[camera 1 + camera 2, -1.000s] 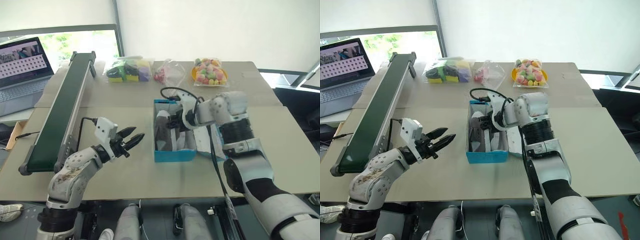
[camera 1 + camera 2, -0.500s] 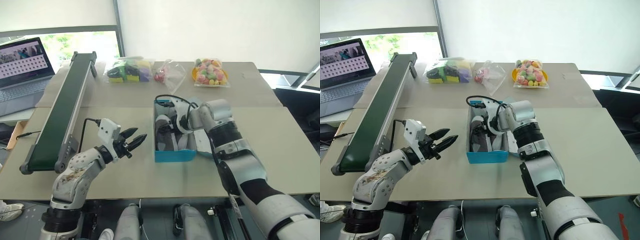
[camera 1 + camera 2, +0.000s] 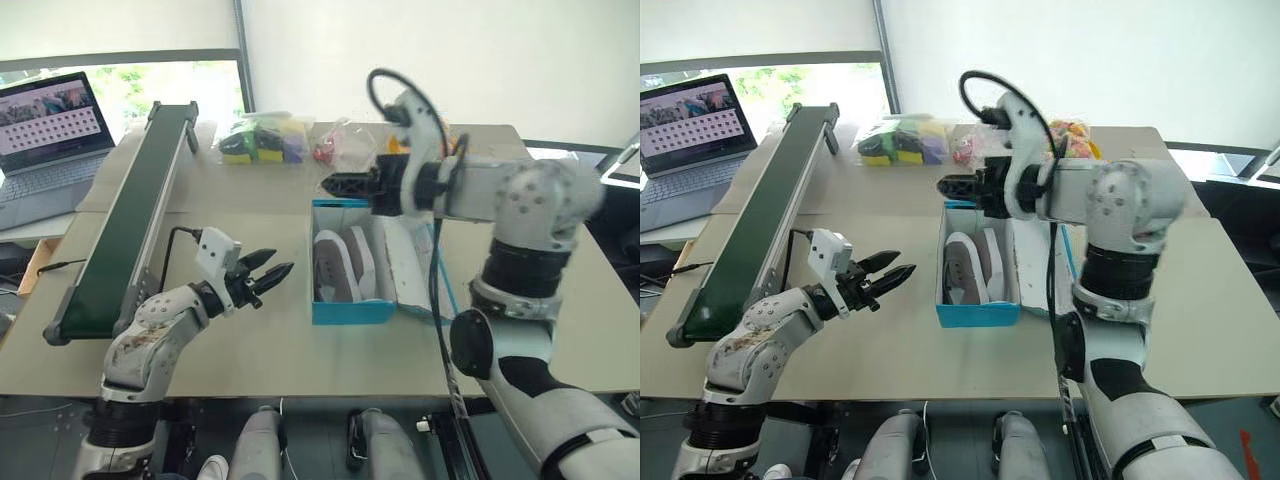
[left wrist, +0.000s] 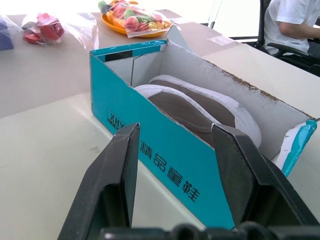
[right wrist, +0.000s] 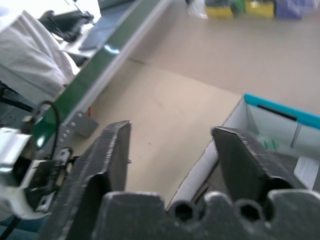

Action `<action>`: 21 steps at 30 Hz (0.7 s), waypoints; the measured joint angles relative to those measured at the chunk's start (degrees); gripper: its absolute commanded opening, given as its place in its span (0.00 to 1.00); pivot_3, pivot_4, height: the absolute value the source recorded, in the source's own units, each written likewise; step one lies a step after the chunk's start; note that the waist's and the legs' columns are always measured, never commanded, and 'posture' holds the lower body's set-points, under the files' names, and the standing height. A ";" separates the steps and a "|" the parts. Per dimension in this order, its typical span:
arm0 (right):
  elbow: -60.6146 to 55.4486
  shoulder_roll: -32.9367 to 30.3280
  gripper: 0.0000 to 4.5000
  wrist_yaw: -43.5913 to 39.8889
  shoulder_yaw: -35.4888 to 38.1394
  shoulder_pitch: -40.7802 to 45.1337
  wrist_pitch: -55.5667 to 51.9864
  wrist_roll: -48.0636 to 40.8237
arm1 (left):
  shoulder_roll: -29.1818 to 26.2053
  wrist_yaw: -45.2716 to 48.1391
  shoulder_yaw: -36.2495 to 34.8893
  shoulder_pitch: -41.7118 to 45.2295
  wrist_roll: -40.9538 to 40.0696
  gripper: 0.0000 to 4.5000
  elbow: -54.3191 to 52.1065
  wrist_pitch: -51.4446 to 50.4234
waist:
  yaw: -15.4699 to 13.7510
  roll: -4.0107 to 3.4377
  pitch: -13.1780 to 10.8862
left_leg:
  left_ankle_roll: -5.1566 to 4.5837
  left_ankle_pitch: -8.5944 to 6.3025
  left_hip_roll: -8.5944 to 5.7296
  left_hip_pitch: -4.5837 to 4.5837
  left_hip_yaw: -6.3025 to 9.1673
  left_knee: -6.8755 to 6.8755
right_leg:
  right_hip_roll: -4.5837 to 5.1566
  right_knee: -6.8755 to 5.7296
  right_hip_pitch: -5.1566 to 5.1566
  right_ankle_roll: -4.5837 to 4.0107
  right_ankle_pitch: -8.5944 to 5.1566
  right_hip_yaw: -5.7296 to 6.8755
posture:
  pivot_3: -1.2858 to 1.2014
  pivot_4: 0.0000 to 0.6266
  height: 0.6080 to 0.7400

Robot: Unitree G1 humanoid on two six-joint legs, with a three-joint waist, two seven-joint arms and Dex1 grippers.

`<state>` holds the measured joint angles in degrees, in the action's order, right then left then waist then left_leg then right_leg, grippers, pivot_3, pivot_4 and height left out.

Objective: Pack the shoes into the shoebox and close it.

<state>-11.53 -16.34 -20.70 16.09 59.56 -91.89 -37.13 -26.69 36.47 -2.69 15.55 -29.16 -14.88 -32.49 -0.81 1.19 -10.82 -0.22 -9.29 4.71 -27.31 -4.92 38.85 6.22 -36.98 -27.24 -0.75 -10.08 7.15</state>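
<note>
The bright blue shoebox [image 3: 350, 310] stands open mid-table, its lid [image 3: 412, 262] laid flat on the right. Both grey shoes [image 3: 340, 262] with pale soles lie side by side inside it, also seen in the left wrist view as shoes [image 4: 200, 107] behind the blue wall [image 4: 165, 165]. My right gripper [image 3: 332, 185] hovers above the box's far end, pointing left, open and empty. The right wrist view looks down past it [image 5: 171, 128] at the box's far corner [image 5: 280, 112]. My left gripper [image 3: 278, 263] is held left of the box, pointing at it, open with nothing in it [image 4: 176, 129].
A long green conveyor [image 3: 125, 215] runs along the left, with a laptop [image 3: 45, 125] beyond it. Clear bags of colourful items [image 3: 262, 140] and a red-filled bag [image 3: 330, 150] lie at the back. A seated person [image 4: 295, 25] is past the table's right side.
My right gripper has lifted out of the box, where it was down among the shoes, and now hangs above the far end. The left gripper has stayed put.
</note>
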 measured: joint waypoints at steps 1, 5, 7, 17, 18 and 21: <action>-1.92 -1.92 0.37 -0.81 -0.19 -2.40 -0.02 -1.92 | 0.00 0.31 0.29 0.53 0.01 0.54 0.46 0.01 | -0.09 0.00 0.00 | 0.01 0.00 -0.01 -0.03 0.02 0.00 | 0.02 0.02 0.02 -0.01 -0.01 0.01 | 0.52 0.24 0.55; -13.17 -17.77 0.11 -6.52 -2.56 -22.63 -0.19 -13.68 | -0.71 2.33 0.96 2.52 0.16 0.54 3.46 0.03 | -0.64 -0.04 -0.04 | -0.10 -0.06 -0.22 -0.06 0.01 -0.03 | 0.21 0.20 0.10 -0.07 -0.12 -0.10 | 0.52 0.24 0.55; -18.40 -24.04 0.01 -7.94 -3.20 -30.31 -0.20 -16.81 | -0.71 3.44 1.77 3.84 0.68 0.54 4.85 0.08 | -0.17 -0.08 -0.07 | -0.18 -0.09 -0.26 -0.04 0.00 -0.03 | 0.25 0.21 0.08 0.12 -0.03 -0.16 | 0.52 0.24 0.55; -25.97 -22.84 0.01 -0.67 -4.25 -46.08 0.13 -12.90 | 0.37 7.11 4.14 7.25 2.13 0.54 9.61 1.55 | 0.15 0.04 -0.08 | -0.12 -0.14 -0.17 0.16 0.24 0.00 | 0.17 0.24 0.15 -0.13 -0.18 -0.05 | 0.52 0.24 0.55; -25.02 -20.01 0.01 2.19 -4.24 -46.95 0.67 -10.39 | 0.37 7.47 4.15 7.49 2.21 0.54 10.12 1.59 | 0.11 0.06 -0.07 | -0.12 -0.14 -0.18 0.16 0.24 0.02 | 0.16 0.25 0.18 -0.13 -0.18 -0.04 | 0.52 0.24 0.55; -21.44 -15.17 0.01 8.67 -5.23 -49.05 2.46 -4.07 | 0.48 8.16 4.50 8.58 2.41 0.54 10.71 1.79 | 0.10 0.04 -0.08 | -0.14 -0.13 -0.31 0.03 0.22 0.05 | 0.24 0.23 0.11 -0.10 -0.16 -0.12 | 0.52 0.24 0.55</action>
<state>-32.97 -31.51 -12.03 10.86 10.51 -89.44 -41.20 -26.21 44.63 1.81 24.13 -26.75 -4.17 -30.70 -0.70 1.23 -10.89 -0.36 -9.42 4.40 -27.28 -4.70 38.91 6.46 -36.75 -27.13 -0.85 -10.24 7.02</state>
